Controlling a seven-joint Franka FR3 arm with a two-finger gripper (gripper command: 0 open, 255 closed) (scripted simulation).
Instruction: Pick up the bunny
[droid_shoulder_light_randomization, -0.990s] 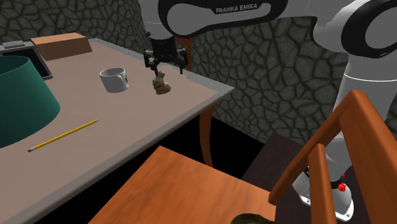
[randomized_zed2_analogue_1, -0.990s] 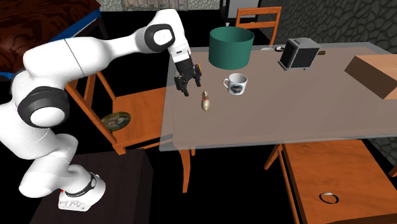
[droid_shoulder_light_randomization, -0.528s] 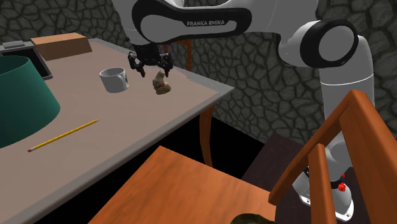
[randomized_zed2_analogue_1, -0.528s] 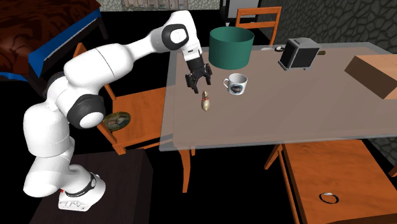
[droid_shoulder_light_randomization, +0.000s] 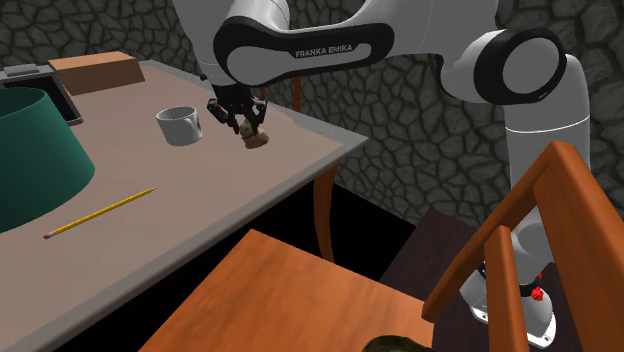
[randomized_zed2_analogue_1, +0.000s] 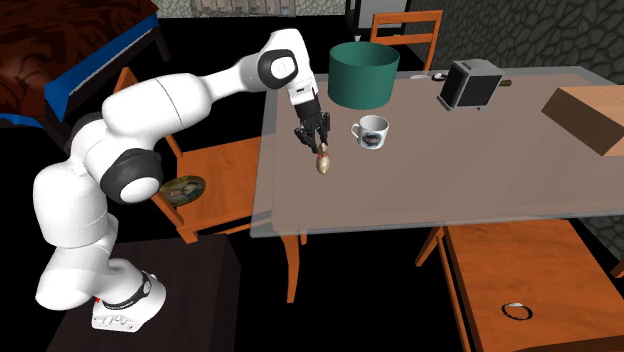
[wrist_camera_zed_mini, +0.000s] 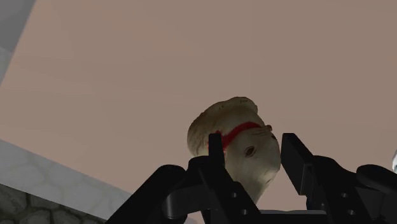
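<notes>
Near the counter's (droid_shoulder_light_randomization: 200, 205) edge, not far from the mug (droid_shoulder_light_randomization: 180, 126), the gripper (droid_shoulder_light_randomization: 247, 124) stands with fingers apart astride the head of the upright bunny (droid_shoulder_light_randomization: 256, 139), not clamped as far as shows. I judge the risk to be a grip taken so high on that small rounded head that it slips out, or tips the bunny toward the edge. Half a second ago the gripper hung above, toward the mug; it has since come down around the bunny, which has not moved.
</notes>
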